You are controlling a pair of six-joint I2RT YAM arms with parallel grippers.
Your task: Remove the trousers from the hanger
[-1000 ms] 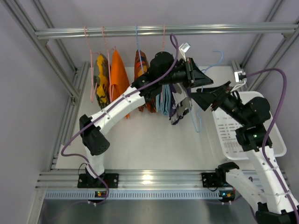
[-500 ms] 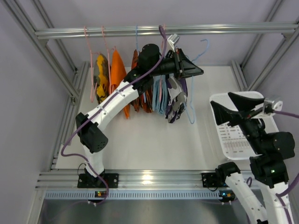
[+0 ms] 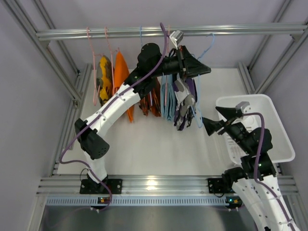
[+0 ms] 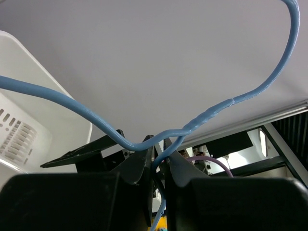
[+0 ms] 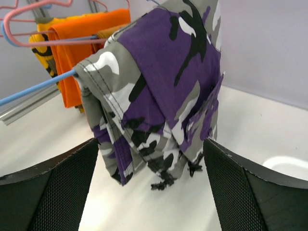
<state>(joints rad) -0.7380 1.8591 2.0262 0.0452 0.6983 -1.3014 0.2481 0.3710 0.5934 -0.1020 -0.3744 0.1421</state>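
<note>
Soft, limp trousers [image 5: 161,91] drape at far centre over the hanger [image 4: 211,113] pinched by the left gripper [image 4: 156,161], while the wide-open right gripper [image 3: 211,120], near-right of them, should probably grab their dangling fold.

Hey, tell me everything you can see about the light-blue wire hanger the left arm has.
The hanger is thin light-blue wire, twisted at the neck below an open hook. The left gripper has its jaws shut on that neck, holding it up. Whether the hook touches the rail is unclear. The camouflage trousers hang folded over its lower bar, whose bare end pokes out beside them.
</note>
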